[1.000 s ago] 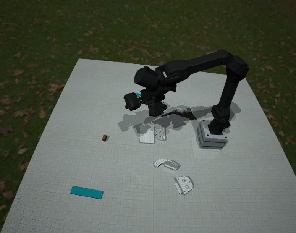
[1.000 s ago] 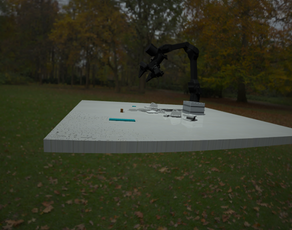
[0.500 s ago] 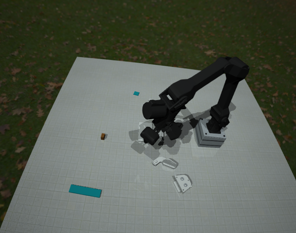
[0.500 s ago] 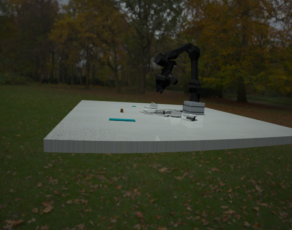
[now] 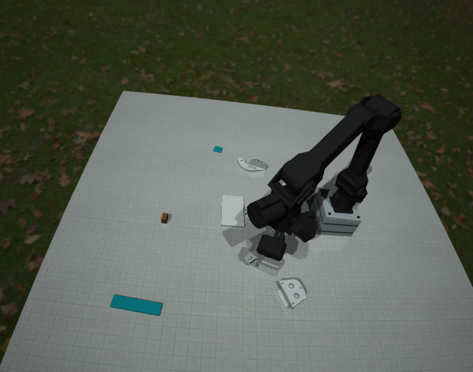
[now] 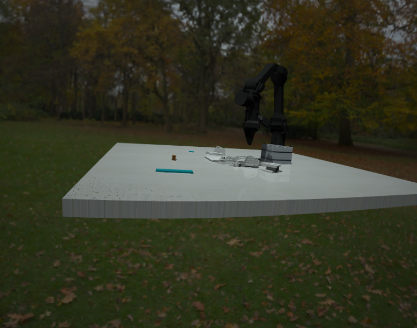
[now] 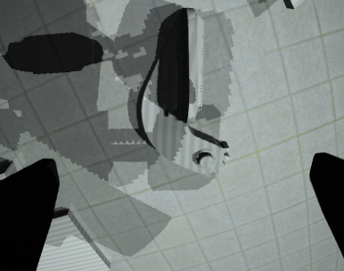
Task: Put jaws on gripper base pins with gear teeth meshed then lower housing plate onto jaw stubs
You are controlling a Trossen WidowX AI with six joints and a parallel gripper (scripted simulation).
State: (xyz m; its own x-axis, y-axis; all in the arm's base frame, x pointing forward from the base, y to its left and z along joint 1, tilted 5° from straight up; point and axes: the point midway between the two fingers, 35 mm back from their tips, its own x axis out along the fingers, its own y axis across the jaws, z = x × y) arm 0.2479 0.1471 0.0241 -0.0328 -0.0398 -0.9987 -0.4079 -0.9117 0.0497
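Observation:
My gripper (image 5: 289, 239) (image 6: 249, 142) (image 7: 190, 170) is open and empty, pointing down above one white jaw. This near jaw (image 5: 249, 258) (image 6: 249, 161) (image 7: 169, 141) lies on the table, its round hole and gear teeth visible between my fingers in the wrist view. The other jaw (image 5: 246, 166) lies farther back. The gripper base appears to be the white ridged block (image 5: 232, 211) (image 7: 73, 250); its pin end is mostly hidden by the arm. A white plate with two round openings (image 5: 287, 295) (image 6: 270, 167), apparently the housing plate, lies nearer the front.
A small brown block (image 5: 164, 218) (image 6: 174, 157) stands to the left. A long teal strip (image 5: 136, 304) (image 6: 174, 170) lies at the front left, and a small teal piece (image 5: 218, 149) (image 6: 191, 151) at the back. The arm's grey mount (image 5: 338, 225) (image 6: 276, 154) stands at the right.

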